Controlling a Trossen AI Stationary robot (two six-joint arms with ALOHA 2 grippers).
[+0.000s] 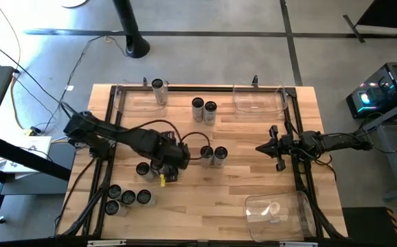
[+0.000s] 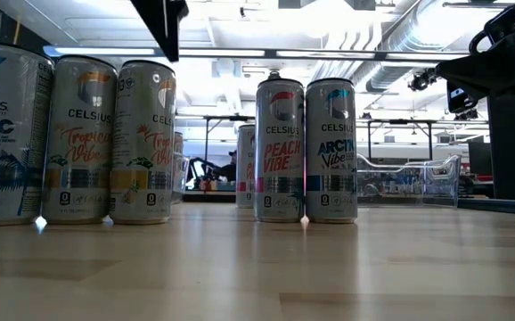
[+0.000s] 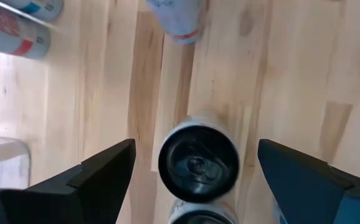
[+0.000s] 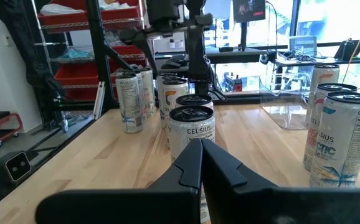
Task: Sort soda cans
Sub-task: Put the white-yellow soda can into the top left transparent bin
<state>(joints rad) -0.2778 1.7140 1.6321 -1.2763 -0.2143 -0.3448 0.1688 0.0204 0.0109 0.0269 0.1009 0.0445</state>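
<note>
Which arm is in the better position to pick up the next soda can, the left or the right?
Probably the left. The left claw is open and hangs straight above an upright soda can, one finger on either side. The right claw is shut and waits at the table's right side, away from the cans.

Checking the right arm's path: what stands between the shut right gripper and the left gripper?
A pair of soda cans, seen in the high view, stands on the table between the right gripper and the left gripper.

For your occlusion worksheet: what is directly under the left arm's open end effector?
Under the left end effector, open and above the table, stands an upright soda can, dark top showing. A second can peeks out beside it; its sides are hidden.
</note>
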